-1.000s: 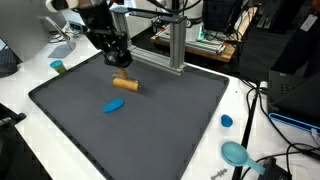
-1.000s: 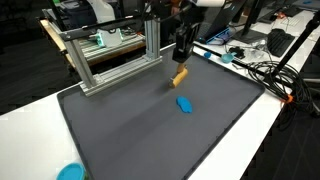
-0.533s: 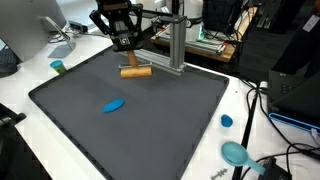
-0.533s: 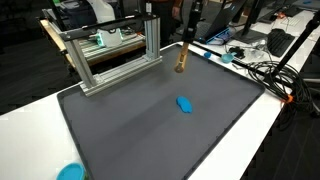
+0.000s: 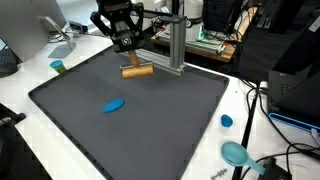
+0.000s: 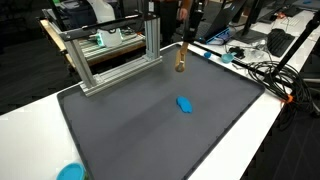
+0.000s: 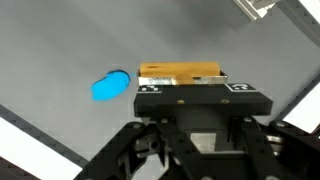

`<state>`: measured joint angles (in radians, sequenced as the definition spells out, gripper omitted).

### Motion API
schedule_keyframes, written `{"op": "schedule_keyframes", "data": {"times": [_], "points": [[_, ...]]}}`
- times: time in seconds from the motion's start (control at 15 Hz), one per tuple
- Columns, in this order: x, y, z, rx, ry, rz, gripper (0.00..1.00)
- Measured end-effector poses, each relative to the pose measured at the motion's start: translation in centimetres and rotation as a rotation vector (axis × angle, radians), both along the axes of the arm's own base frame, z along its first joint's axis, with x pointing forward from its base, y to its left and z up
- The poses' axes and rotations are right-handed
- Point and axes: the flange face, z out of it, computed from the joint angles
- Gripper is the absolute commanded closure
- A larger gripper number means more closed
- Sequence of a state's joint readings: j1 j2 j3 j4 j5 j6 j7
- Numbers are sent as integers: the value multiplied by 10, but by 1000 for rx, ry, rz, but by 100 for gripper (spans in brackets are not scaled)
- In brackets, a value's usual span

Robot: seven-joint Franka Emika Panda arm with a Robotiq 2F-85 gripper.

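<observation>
The gripper point(image 5: 128, 60) pinches a brown roller point(image 5: 137, 71). Its two fingers are pressed onto the roller's handle, and the handle sits between them. In the wrist view the roller point(image 7: 180, 72) lies just past the gripper point(image 7: 190, 88), with one black finger point(image 7: 150, 89) on its side.

The roller is up in the air. It does not touch the mat point(image 5: 150, 125). It hangs over the back part of the mat, near the metal frame point(image 5: 176, 45). In an exterior view the roller point(image 6: 181, 60) looks long and thin and points down at a slant under the gripper point(image 6: 184, 46). In the exterior view from the front, it looks flat and lies crosswise below the fingers.

A blue blob point(image 5: 114, 104) lies flat on the dark mat. It is well apart from the roller, closer to the middle of the mat. In the wrist view the blue blob point(image 7: 111, 86) shows beside the roller, down on the grey mat point(image 7: 60, 40). Both exterior views show the blob point(image 6: 185, 102) alone on the mat point(image 6: 140, 125).

The mat lies on a white table point(image 5: 20, 95). A small blue cap point(image 5: 226, 121) sits on the table just off the mat's edge. A teal scoop point(image 5: 237, 153) lies near the cap. A small green thing point(image 5: 58, 67) stands by the mat's far corner.
</observation>
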<state>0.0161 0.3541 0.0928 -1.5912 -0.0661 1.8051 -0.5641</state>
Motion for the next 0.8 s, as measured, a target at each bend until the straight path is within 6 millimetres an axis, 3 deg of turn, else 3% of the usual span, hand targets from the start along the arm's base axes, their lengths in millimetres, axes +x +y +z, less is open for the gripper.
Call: {"op": "schedule_keyframes", "data": {"times": [0.2,0.47,0.6,0.8], "points": [[4,3,-1,-1,-27,16,78],[14,18,5,-23,-120,199,78],[19,10,6,-30,-127,304,78],[31,-25,5,-19,-142,460,78]]}}
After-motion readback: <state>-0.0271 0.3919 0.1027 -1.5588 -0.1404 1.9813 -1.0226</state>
